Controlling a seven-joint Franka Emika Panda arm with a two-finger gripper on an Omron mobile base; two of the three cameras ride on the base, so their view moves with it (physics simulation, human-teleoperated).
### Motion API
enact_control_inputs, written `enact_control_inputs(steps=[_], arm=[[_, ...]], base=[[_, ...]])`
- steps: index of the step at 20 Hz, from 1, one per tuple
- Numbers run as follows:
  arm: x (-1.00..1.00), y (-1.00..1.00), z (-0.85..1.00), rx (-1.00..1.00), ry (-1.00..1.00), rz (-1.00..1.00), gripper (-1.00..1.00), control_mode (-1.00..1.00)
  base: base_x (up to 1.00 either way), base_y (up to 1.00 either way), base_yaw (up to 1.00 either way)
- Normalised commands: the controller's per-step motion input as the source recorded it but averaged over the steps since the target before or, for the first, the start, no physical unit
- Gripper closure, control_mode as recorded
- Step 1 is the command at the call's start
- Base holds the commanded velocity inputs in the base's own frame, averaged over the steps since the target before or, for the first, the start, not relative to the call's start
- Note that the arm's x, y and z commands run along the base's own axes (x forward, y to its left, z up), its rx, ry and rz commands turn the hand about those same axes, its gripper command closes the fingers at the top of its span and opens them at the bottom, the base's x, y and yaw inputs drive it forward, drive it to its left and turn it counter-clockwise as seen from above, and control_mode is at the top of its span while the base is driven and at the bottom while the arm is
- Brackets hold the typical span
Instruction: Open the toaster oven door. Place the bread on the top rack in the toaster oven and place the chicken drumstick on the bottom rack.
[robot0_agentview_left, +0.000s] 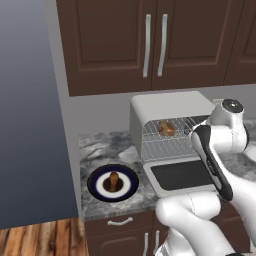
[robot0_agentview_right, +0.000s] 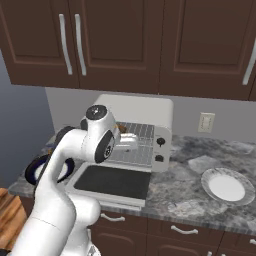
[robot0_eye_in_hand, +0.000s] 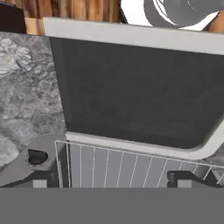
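The claw (robot0_eye_in_hand: 111, 177) hangs at the mouth of the toaster oven (robot0_agentview_left: 170, 107) with its two dark fingertips (robot0_eye_in_hand: 43, 178) set wide apart and nothing between them. In the hand view it looks down past a wire rack and onto the toaster oven door (robot0_eye_in_hand: 135, 94), which lies dropped flat open just beyond the fingertips, its dark glass pane inside a light grey frame. The silver grid directly under the claw is the top rack (robot0_eye_in_hand: 127, 168); from this angle it cannot be told whether the fingertips touch it. In the left base view the bread (robot0_agentview_left: 166, 128) sits on the top rack (robot0_agentview_left: 175, 131), inside the oven and just beside the white wrist, apart from the fingers. The chicken drumstick (robot0_agentview_left: 114, 181) stands well away to the claw's left, on a dark-rimmed plate (robot0_agentview_left: 113, 183) on the grey marbled counter (robot0_agentview_left: 100, 147), near the counter's front edge. In the right base view a second, white plate (robot0_agentview_right: 228, 186) lies on the counter well off to the claw's right, past the oven's knob side. Dark brown cabinets (robot0_agentview_right: 150, 45) hang above the oven.
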Motion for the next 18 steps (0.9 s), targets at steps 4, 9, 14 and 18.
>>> enact_control_inputs(steps=[4, 9, 14, 18], arm=[[0.65, 0.31, -0.91, 0.12, 0.35, 0.00, -1.00, -1.00], [0.97, 0.20, -0.98, 0.03, 0.11, 0.00, -1.00, -1.00], [0.96, 0.05, -0.80, 0.00, -0.01, -0.04, -1.00, -1.00], [0.91, 0.00, -0.62, 0.01, -0.01, -0.09, -1.00, -1.00]], base=[[0.00, 0.00, 0.00], [0.00, 0.00, 0.00], [0.00, 0.00, 0.00], [0.00, 0.00, 0.00]])
